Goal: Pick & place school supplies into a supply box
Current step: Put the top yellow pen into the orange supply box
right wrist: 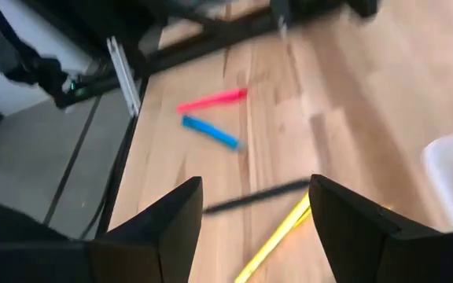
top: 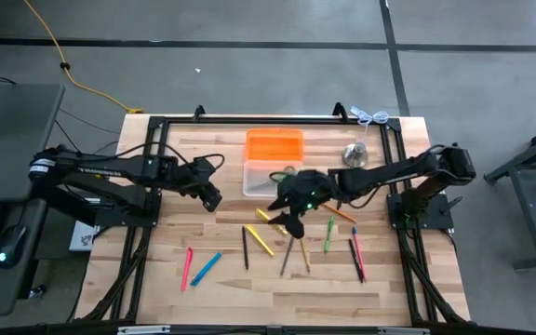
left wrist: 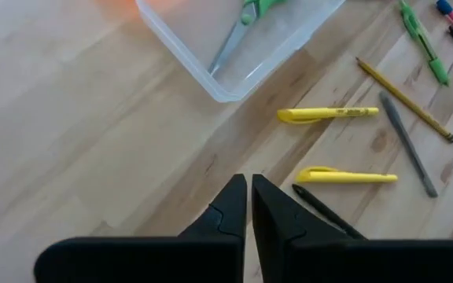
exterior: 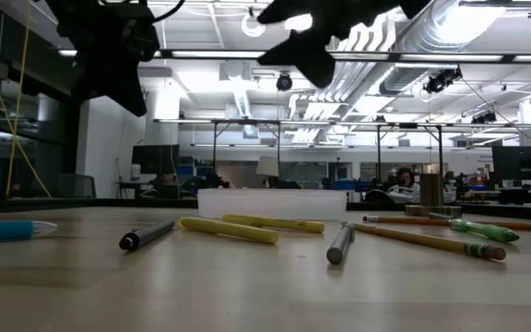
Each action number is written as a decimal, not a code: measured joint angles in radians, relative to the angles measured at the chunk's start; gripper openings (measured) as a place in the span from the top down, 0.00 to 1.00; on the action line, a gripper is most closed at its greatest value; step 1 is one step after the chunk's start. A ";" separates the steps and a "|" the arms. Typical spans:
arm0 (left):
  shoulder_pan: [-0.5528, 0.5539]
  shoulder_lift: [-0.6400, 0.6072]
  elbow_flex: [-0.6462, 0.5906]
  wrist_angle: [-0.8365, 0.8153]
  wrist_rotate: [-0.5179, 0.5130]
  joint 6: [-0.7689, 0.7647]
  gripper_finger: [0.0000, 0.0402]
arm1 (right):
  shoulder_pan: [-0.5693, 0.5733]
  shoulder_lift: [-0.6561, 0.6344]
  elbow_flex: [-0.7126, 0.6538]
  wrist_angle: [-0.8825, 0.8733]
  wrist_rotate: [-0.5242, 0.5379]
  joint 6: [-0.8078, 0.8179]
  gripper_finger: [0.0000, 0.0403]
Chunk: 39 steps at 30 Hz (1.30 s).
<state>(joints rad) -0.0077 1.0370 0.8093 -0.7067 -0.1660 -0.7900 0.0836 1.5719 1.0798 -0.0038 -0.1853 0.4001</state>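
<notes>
From above, the supply box [top: 270, 179] is sitting mid-table [top: 203, 288] just below an orange piece [top: 274, 145], with the right gripper [top: 291, 221] partly covering it. At table height the box's contents aren't readable. The left wrist view is showing green-handled scissors [left wrist: 238, 31] lying inside, cut off at the edge, and the left gripper [left wrist: 248, 196] with fingers nearly pressed together, holding nothing. The right wrist view is showing fingers spread wide over a yellow pen [right wrist: 278, 236].

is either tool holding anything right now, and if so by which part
Nothing is held. The right tool hangs open over the yellow markers; the left tool is nearly shut on nothing.
</notes>
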 joint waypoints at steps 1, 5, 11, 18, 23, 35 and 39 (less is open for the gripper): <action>-0.013 0.000 0.000 0.001 -0.006 -0.015 0.87 | 0.007 0.016 0.000 0.000 -0.006 0.003 0.48; -0.062 0.000 0.000 0.000 -0.028 -0.062 0.83 | 0.033 0.071 0.000 0.000 -0.012 0.006 0.48; -0.131 0.000 0.000 -0.003 -0.069 -0.130 0.78 | 0.053 0.129 0.000 -0.003 -0.011 0.046 0.48; -0.199 0.018 0.000 -0.042 -0.113 -0.172 0.73 | 0.072 0.184 0.000 -0.021 0.011 0.072 0.48; -0.219 0.056 0.000 -0.067 -0.116 -0.185 0.71 | 0.075 0.211 0.000 -0.035 0.021 0.073 0.48; -0.217 0.141 0.000 -0.063 -0.120 -0.187 0.71 | 0.074 0.218 0.000 -0.162 0.134 0.064 0.48; -0.217 0.154 0.000 -0.059 -0.132 -0.186 0.71 | 0.074 0.223 0.000 -0.162 0.148 0.044 0.48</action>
<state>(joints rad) -0.2245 1.1909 0.8093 -0.7659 -0.2980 -0.9764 0.1574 1.7951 1.0798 -0.1658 -0.0374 0.4439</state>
